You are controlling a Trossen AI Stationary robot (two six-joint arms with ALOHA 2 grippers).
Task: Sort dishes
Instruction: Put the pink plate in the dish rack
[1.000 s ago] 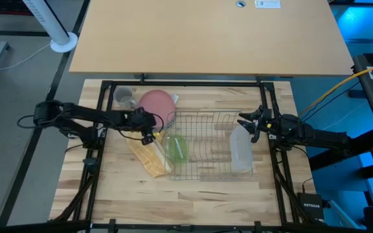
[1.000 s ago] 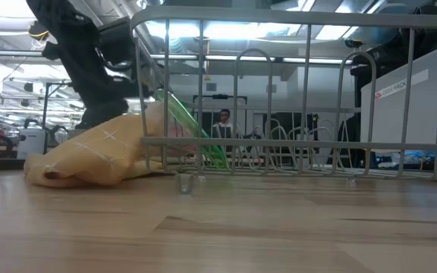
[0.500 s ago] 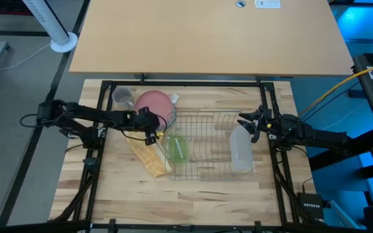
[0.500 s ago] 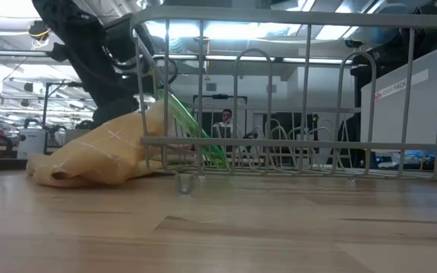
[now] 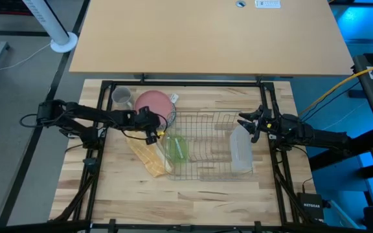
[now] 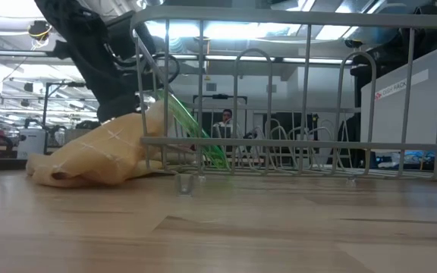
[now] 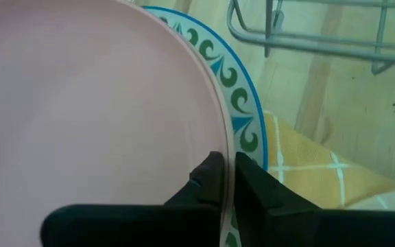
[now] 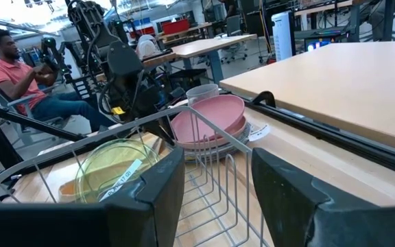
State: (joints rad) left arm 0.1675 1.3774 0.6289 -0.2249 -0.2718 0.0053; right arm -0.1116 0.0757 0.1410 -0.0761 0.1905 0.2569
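1. Left gripper (image 7: 226,180) has its jaws pinched together on the rim of the pink plate (image 5: 153,103). It sits top of a stack, with another pink plate right under it and a white plate with a blue-green pattern (image 7: 242,116) below that. Edge grip makes sense to me, a flat plate gives you nothing else to grab.
2. That stack sits at the far-left of the worktop (image 5: 206,188), touching the wire dish rack (image 5: 206,145). Small grey mug (image 5: 122,98) is just left of it.
3. In the rack: the translucent green bowl (image 5: 177,149) leans at the left end, a clear plastic tray (image 5: 240,150) stands at the right end. The slots between look bare.
4. Yellow checked cloth (image 5: 144,157) lies bunched along the rack's left side.
5. Right gripper (image 5: 248,124) waits at the rack's far-right corner, jaws apart, holding nothing.
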